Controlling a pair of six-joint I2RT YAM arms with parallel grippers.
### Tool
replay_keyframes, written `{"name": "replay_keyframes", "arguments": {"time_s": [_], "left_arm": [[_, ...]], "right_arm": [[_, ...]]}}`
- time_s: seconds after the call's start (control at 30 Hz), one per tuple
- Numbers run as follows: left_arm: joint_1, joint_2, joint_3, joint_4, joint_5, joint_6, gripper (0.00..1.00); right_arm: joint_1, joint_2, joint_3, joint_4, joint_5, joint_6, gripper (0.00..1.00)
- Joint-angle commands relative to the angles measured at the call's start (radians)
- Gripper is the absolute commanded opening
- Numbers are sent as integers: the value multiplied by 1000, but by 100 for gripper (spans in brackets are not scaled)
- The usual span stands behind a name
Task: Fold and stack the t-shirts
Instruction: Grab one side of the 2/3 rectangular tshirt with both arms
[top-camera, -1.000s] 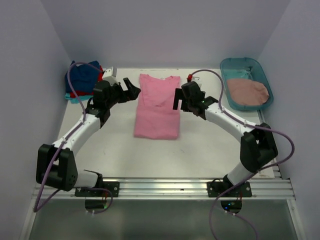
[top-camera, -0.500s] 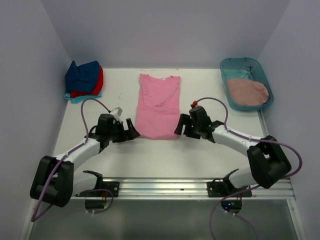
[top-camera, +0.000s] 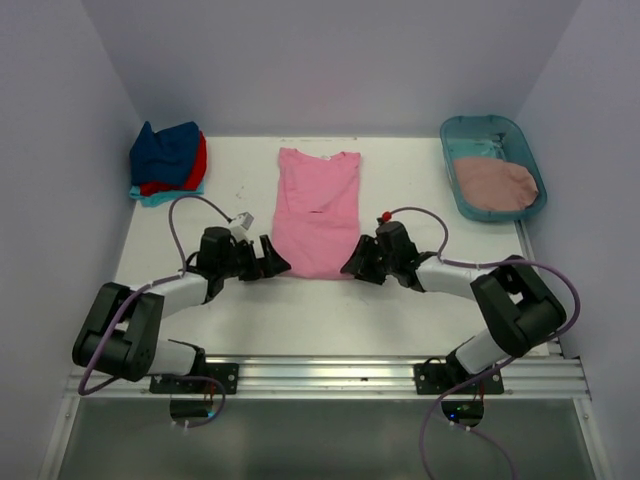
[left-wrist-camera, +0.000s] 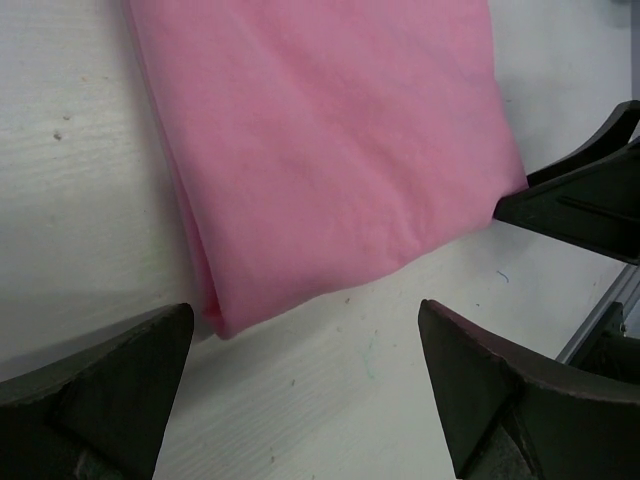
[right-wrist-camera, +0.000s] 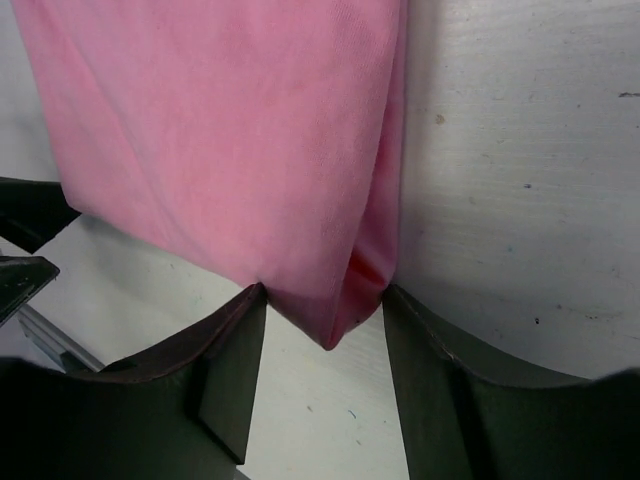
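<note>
A bright pink t-shirt (top-camera: 316, 215) lies folded lengthwise mid-table, collar at the far end. My left gripper (top-camera: 272, 264) is open at its near left corner; in the left wrist view (left-wrist-camera: 305, 390) the corner of the pink shirt (left-wrist-camera: 330, 150) lies just ahead of the jaws, untouched. My right gripper (top-camera: 355, 266) is at the near right corner; in the right wrist view (right-wrist-camera: 325, 340) its jaws stand partly closed on either side of the pink shirt's (right-wrist-camera: 230, 130) corner tip, touching the cloth. A dusty rose shirt (top-camera: 495, 183) lies in the tub. Folded navy, red and turquoise shirts (top-camera: 167, 160) are stacked far left.
The teal plastic tub (top-camera: 487, 119) stands at the far right corner. Walls close in the table on the left, back and right. A metal rail (top-camera: 320, 375) runs along the near edge. The right gripper's fingers (left-wrist-camera: 580, 200) show in the left wrist view.
Both grippers came down from the shirt's far half to its near hem, then moved inward onto the two near corners. The right jaws now flank the right corner.
</note>
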Motion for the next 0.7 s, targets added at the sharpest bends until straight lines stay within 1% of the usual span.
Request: {"name": "replay_keyframes", "arguments": {"time_s": [0.0, 0.03, 0.1, 0.13, 0.2, 0.23, 0.33, 0.4, 0.53, 0.6, 0.67], "left_arm": [[7, 73, -11, 25, 20, 0, 100], [5, 82, -9, 13, 19, 3, 99], [7, 105, 2, -8, 8, 9, 96], [7, 110, 8, -43, -1, 13, 92], [7, 121, 22, -85, -7, 26, 89], [7, 121, 28, -105, -33, 31, 86], [7, 107, 35, -179, -88, 40, 81], [7, 96, 40, -227, -122, 45, 77], [7, 93, 34, -242, -138, 52, 68], [7, 96, 31, -239, -132, 51, 64], [7, 95, 29, -239, -128, 51, 63]], "right_arm": [[2, 11, -27, 36, 11, 16, 53], [2, 8, -28, 35, 14, 12, 49], [2, 2, -39, 31, 22, 12, 45], [2, -3, -41, 30, 28, 12, 41], [0, -12, -50, 28, 36, 9, 36], [2, -14, -51, 25, 39, 7, 35], [2, -26, -56, 16, 52, 1, 32], [2, -28, -59, 15, 56, -1, 27], [0, -23, -60, 15, 56, -4, 18], [0, -22, -59, 15, 54, -5, 17], [0, -22, -59, 13, 54, -8, 16]]}}
